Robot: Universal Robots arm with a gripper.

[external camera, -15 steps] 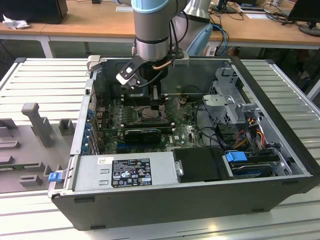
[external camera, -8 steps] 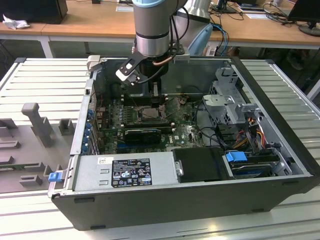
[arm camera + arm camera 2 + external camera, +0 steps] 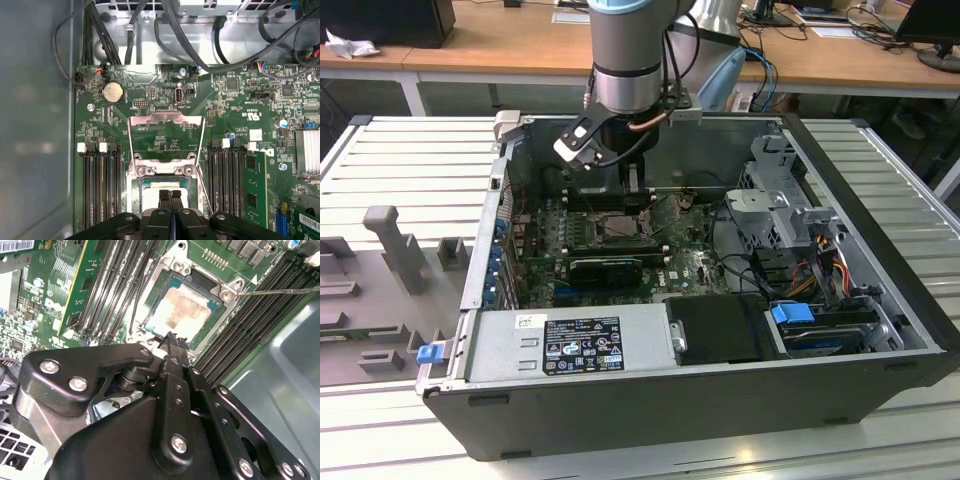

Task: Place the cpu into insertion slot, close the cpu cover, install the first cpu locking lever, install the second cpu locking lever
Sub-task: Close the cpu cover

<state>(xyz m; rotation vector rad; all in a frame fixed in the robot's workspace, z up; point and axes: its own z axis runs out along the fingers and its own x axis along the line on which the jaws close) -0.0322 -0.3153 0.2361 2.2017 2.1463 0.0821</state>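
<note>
- Gripper (image 3: 170, 196) is seen with fingers pressed together, just above the cpu (image 3: 182, 315).
- The cpu is seated in the insertion slot (image 3: 227, 294), near the exterior view's middle.
- The cpu cover (image 3: 167, 119) is raised open.

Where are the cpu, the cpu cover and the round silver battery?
cpu (image 3: 182, 314): second wrist view, middle of its shiny face.
cpu cover (image 3: 166, 118): first wrist view, end bar of the open frame.
round silver battery (image 3: 112, 92): first wrist view, its centre.

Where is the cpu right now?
In the second wrist view, the cpu lies in the slot, between the memory slots, next to the shut pincer.
</note>
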